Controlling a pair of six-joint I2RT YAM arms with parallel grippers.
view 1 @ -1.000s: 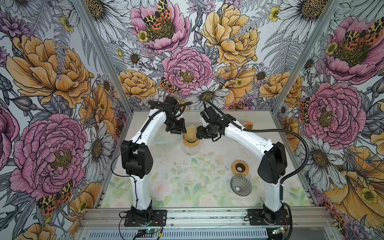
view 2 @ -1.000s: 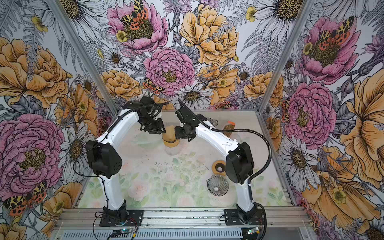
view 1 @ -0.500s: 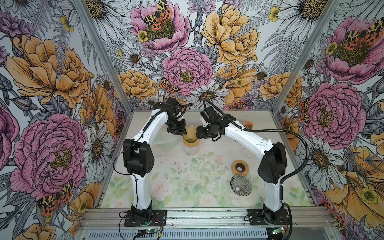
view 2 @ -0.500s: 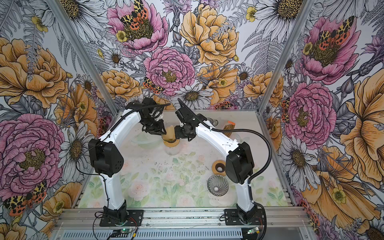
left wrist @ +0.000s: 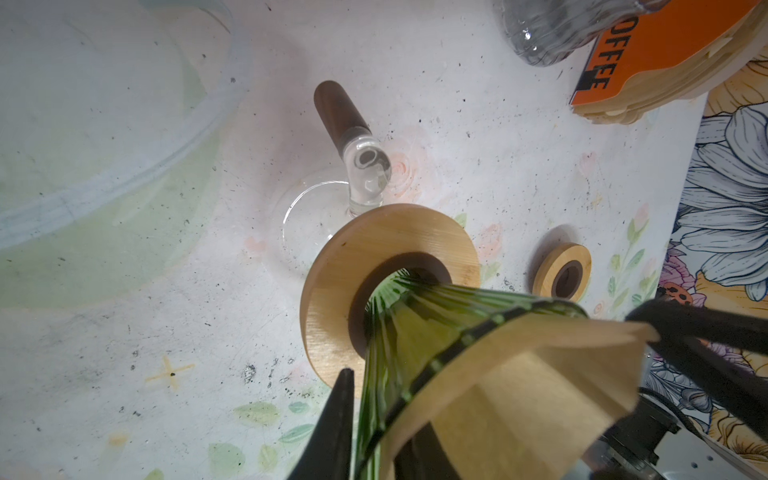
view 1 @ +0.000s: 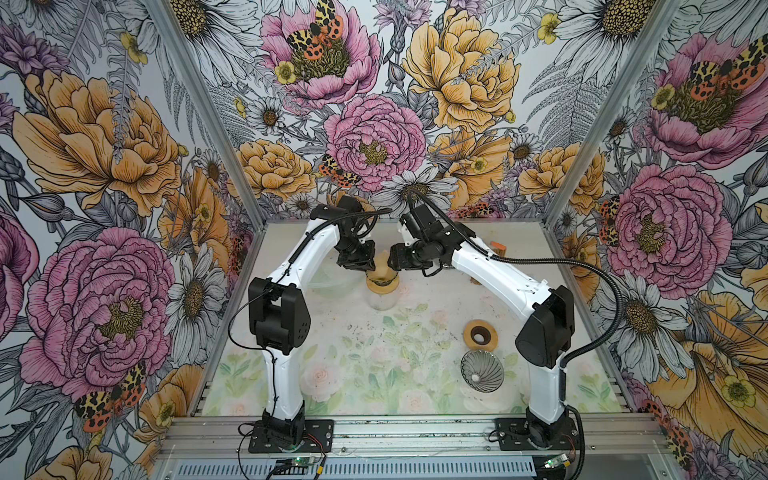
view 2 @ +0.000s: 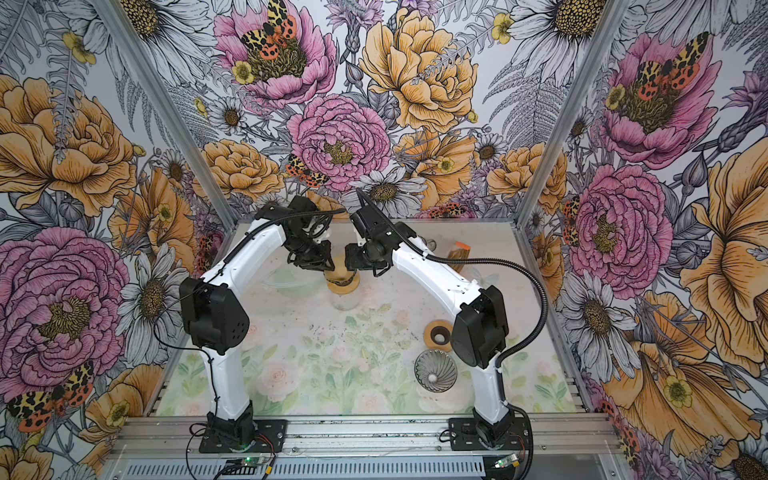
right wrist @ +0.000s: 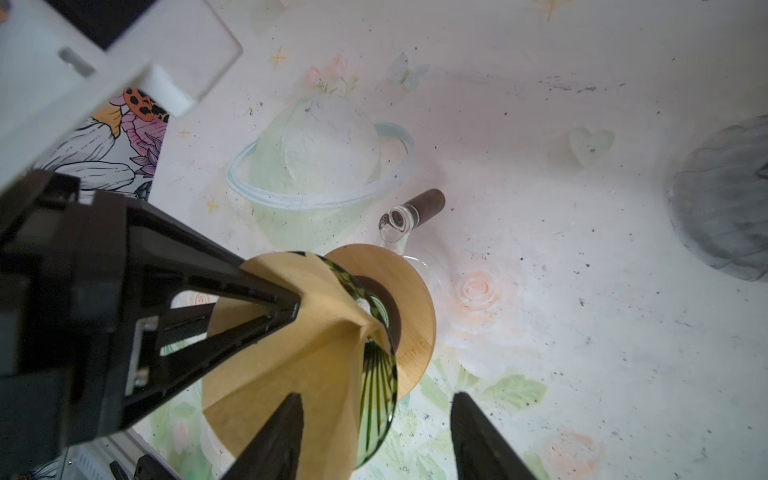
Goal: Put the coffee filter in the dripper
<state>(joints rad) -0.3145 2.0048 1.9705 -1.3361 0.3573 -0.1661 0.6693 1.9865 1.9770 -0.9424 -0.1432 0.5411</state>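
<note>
**Filter in the dripper, grip not yet released**

The coffee filter (left wrist: 519, 395) sits inside the green glass dripper (left wrist: 415, 316), so the main step looks done to me. What I judge is left is to settle the paper flush, let go and take both arms clear.

The filter is a tan paper cone, opened out. Its upper edge stands above the dripper's rim, one pointed corner juts past it, and a crease runs down from where I hold it. It looks light and limp, so it could easily be dragged back out.

The dripper stands in a wooden collar (left wrist: 332, 291) on the mouth of a clear glass carafe (view 1: 381, 299).

My left gripper (right wrist: 291, 307) pinches the filter's upper edge at the dripper's rim, fingertips pressed together on the paper. My right gripper (right wrist: 376, 395) hangs across the dripper from it with its fingers spread, gripping nothing that I can see.

On the counter (view 1: 374, 374), well apart from the dripper, lie a spare wooden ring (view 1: 481, 333), a grey ribbed cone (view 1: 482, 371) and an orange-labelled pack of filters (left wrist: 648, 62).
</note>
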